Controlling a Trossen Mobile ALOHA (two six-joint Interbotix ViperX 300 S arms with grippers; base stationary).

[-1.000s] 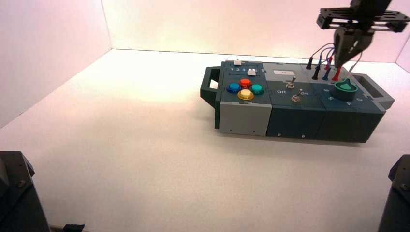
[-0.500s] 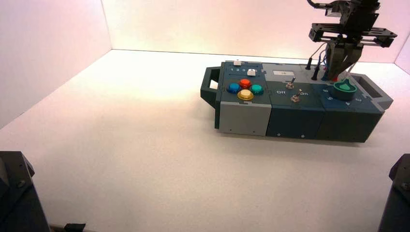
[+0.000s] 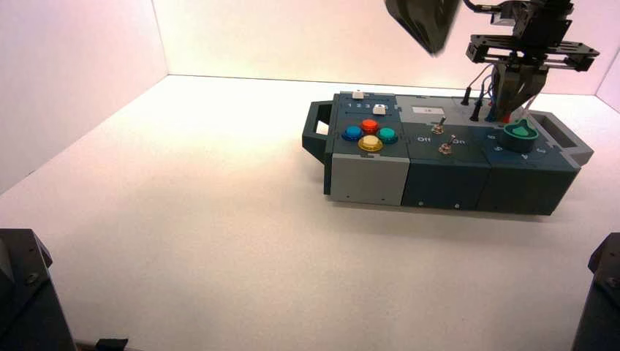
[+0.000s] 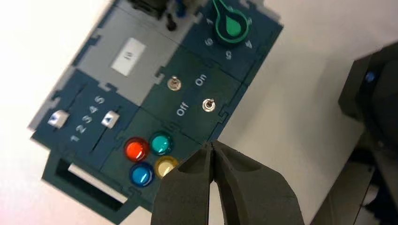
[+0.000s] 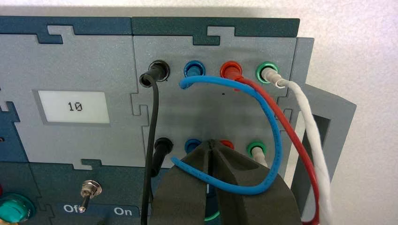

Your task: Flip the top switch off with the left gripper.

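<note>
Two silver toggles sit in the dark middle panel of the box (image 3: 446,157), between the lettering "Off" and "On". The top switch (image 4: 174,83) is the one nearer the white label (image 4: 128,56) reading "10"; its twin, the lower toggle (image 4: 208,105), lies further from that label, toward the panel's front edge. The left pincer (image 4: 212,146) hovers high above the box, well apart from the white label, its tapered fingers pressed together with no gap and gripping nothing. The right pincer (image 5: 210,145) hangs just beyond the label, over the coloured wires (image 5: 263,136) and sockets, its fingers likewise closed and empty.

The likeliest error from here is hitting the wrong lever: the toggles are identical and close together, so a descent drifting away from the label would catch the lower toggle. A push toward "On" instead of "Off" would achieve nothing. The right pincer near the label also crowds the approach and could be struck.
</note>
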